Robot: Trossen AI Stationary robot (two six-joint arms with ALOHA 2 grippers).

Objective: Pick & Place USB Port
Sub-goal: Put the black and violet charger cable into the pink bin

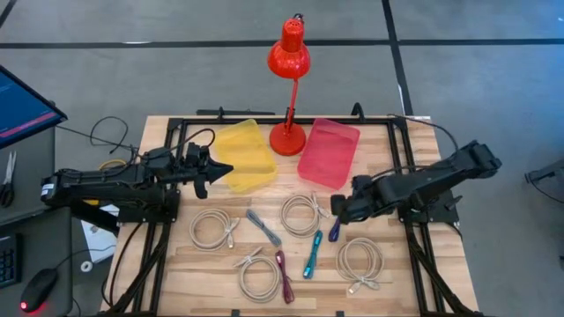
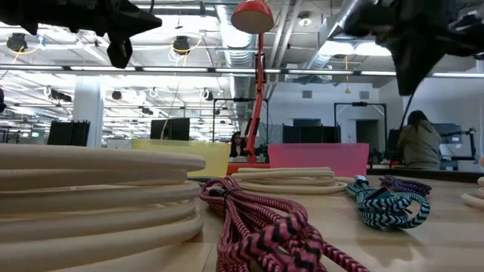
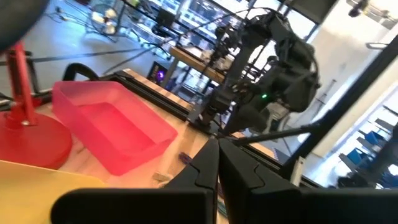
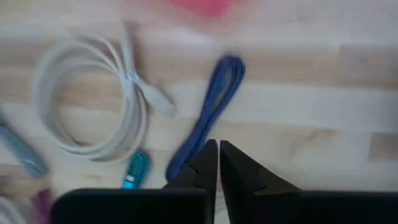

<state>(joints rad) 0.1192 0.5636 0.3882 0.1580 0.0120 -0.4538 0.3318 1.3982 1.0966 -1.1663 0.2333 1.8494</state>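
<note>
A: Where's your right gripper [image 1: 336, 214]?
B: You've got it well above the table [image 1: 423, 282], just past the near edge of the red tray [image 1: 329, 152]. In the right wrist view your fingers [image 4: 202, 165] sit pressed together with nothing between them.

A: And the USB cable you're after?
B: The dark blue cable [image 4: 208, 115] lies folded on the wood right in front of those fingertips; from above its bundle [image 1: 334, 232] shows just below the gripper. You're not touching it.

A: Left side?
B: Your left gripper [image 1: 225, 168] hangs over the yellow tray [image 1: 245, 157], fingertips [image 3: 214, 163] closed on each other, holding nothing.

A: What else is on the table?
B: A white coil [image 1: 301, 212] lies just beside the blue cable, three more white coils at [image 1: 213, 228], [image 1: 256, 275] and [image 1: 359, 262]. You also have a teal cable [image 1: 312, 255], a magenta cable [image 1: 284, 275] and a grey cable [image 1: 263, 226] between them. The red lamp [image 1: 288, 79] stands between the two trays.

A: Anyone in the room?
B: Two people [image 2: 418, 143] far behind the table in the low view.
</note>
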